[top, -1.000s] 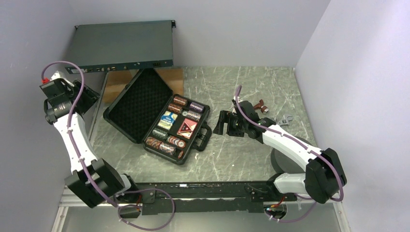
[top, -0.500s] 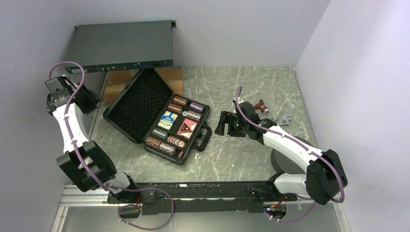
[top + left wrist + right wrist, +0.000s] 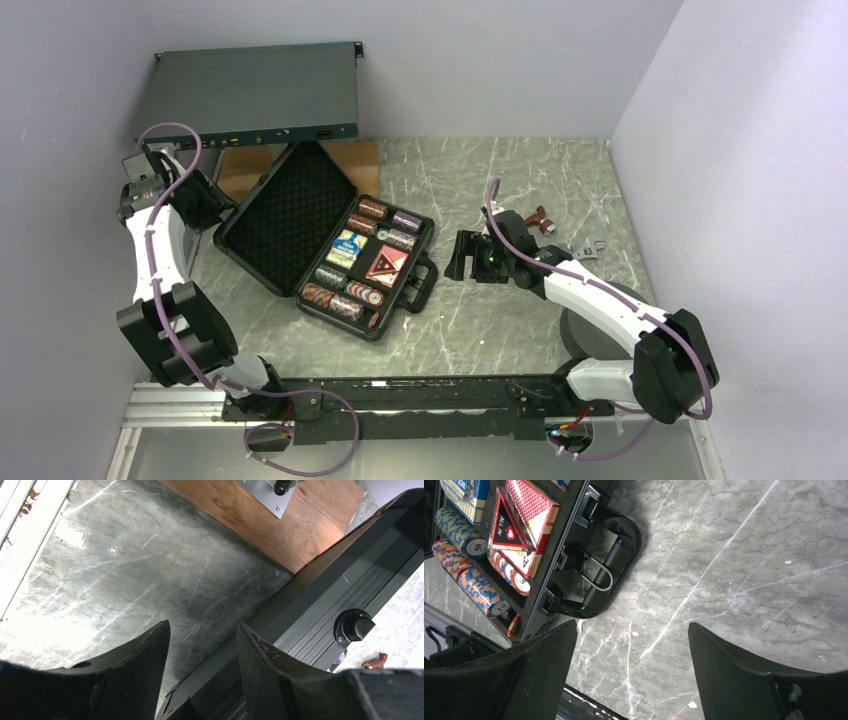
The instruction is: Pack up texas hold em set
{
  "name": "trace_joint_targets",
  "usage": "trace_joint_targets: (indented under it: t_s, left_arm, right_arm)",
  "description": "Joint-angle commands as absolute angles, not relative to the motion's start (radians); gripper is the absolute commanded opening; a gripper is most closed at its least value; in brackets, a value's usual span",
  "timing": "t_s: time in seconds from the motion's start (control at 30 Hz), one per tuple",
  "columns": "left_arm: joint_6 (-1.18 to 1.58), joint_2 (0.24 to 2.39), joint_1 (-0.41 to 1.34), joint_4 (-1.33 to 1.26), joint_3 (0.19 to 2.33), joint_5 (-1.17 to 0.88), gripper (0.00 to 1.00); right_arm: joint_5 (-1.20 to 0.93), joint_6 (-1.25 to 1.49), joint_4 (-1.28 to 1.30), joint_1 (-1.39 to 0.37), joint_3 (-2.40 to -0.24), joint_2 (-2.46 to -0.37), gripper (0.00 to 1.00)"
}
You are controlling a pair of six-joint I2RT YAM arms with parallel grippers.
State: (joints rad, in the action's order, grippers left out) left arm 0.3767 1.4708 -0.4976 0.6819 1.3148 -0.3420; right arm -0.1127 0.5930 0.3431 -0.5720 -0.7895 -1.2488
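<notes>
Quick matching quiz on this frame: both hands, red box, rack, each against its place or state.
1 left hand
2 right hand
3 red box
4 rack

A packed in the case
B open, over bare table beside the handle
C open, at the lid's left side
D far-left corner

Pairs: 1-C, 2-B, 3-A, 4-D
</notes>
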Motion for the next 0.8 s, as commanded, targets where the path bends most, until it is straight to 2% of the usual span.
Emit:
trace_joint_targets:
  t_s: [0.0, 0.47, 0.67, 0.77]
  left_arm:
    - [0.344, 1.462, -0.484, 0.684, 1.335, -0.357, 0.58]
    - [0.331, 1.377, -0.392, 0.683, 1.29, -0.362, 0.58]
    - [0.331, 1.342, -0.371, 0.678, 1.267, -0.362, 0.59]
    - [0.331, 1.323, -0.364, 0.674, 1.255, -0.361, 0.58]
  right_arm:
    - [-0.097, 0.574, 0.331, -0.57, -0.782, -1.229, 0.85]
    - [-0.113, 0.572, 0.338, -0.571, -0.803, -1.231, 0.85]
    - [-0.284, 0.538, 0.239, -0.595, -0.811, -1.199, 0.83]
    - [-0.335, 0.54, 0.198, -0.647, -0.865, -1.228, 0.79]
